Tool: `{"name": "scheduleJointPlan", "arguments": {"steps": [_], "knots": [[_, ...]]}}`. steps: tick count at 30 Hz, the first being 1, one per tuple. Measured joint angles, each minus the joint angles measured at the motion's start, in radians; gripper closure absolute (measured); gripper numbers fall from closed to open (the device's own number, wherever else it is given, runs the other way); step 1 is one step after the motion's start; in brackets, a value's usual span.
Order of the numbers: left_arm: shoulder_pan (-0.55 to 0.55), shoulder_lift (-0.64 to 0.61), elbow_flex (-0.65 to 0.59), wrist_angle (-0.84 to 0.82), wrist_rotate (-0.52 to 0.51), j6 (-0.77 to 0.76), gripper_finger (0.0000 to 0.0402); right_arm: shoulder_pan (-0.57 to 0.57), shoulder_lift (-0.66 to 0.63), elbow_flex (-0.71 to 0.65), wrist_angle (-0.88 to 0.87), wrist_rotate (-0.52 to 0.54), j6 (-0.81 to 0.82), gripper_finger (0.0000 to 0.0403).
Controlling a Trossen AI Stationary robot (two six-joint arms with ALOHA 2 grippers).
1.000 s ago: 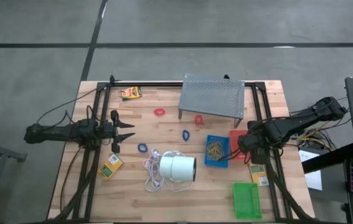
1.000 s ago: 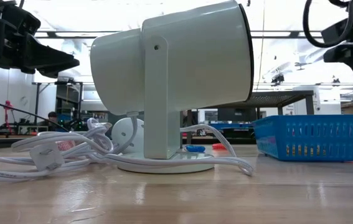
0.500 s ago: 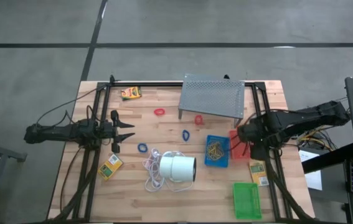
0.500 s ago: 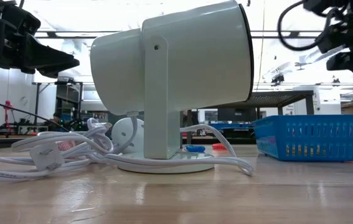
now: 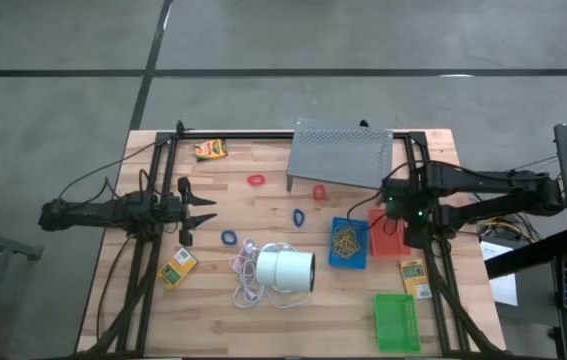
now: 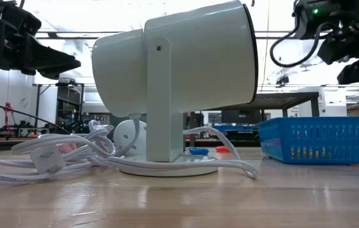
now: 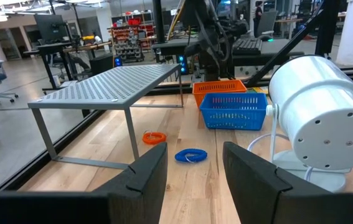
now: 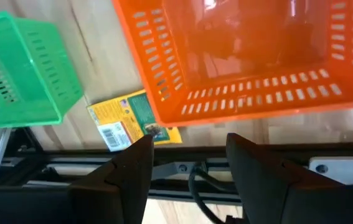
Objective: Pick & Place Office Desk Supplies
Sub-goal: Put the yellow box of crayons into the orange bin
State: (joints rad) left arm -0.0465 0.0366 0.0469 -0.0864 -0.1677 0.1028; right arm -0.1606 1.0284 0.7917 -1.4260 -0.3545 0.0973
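My right gripper (image 5: 393, 212) hangs open, pointing steeply down over the red tray (image 8: 257, 56), which stands on the table beside the blue tray (image 5: 348, 243) holding tan rubber bands. A yellow box (image 8: 132, 118) and the green tray (image 8: 20, 68) lie nearer the front right. My left gripper (image 5: 198, 210) waits open and level at the table's left, with nothing between its fingers. Red loops (image 5: 256, 181) (image 5: 319, 191) and blue loops (image 5: 298, 215) (image 5: 228, 238) lie flat on the wood. Two more yellow boxes (image 5: 210, 149) (image 5: 177, 267) lie at the left.
A big white lamp (image 5: 285, 268) with a loose white cord (image 5: 246, 275) stands mid-table near the front. The grey perforated stand (image 5: 341, 155) sits at the far side on thin legs. Black frame rails (image 5: 141, 270) run along both sides of the table.
My right gripper has stayed over the red tray, and has turned partway in place. It has stayed open. No object has moved.
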Motion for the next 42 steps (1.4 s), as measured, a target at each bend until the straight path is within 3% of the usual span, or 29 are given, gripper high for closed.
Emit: {"name": "scheduleJointPlan", "arguments": {"steps": [10,18,23,27,30,38,42], "knots": [[0.0,0.0,0.0,0.0,0.0,0.0,0.0243,0.001,0.007,0.001,0.068,-0.007,0.009,0.0204],[0.0,0.0,0.0,0.0,0.0,0.0,0.0243,0.053,0.007,0.059,0.179,0.217,0.227,0.0204],[0.0,0.0,0.0,0.0,0.0,0.0,0.0243,0.201,0.009,0.074,0.215,0.383,0.528,0.0204],[0.0,0.0,0.0,0.0,0.0,0.0,0.0243,0.352,0.023,0.074,0.213,0.483,0.964,0.0205],[0.0,0.0,0.0,0.0,0.0,0.0,0.0242,0.468,0.059,0.078,0.209,0.488,1.238,0.021],[0.0,0.0,0.0,0.0,0.0,0.0,0.0242,0.678,0.259,0.227,0.095,0.511,1.627,0.0216],[0.0,0.0,0.0,0.0,0.0,0.0,0.0242,0.715,0.391,0.363,-0.033,0.426,1.829,0.0216]]}}
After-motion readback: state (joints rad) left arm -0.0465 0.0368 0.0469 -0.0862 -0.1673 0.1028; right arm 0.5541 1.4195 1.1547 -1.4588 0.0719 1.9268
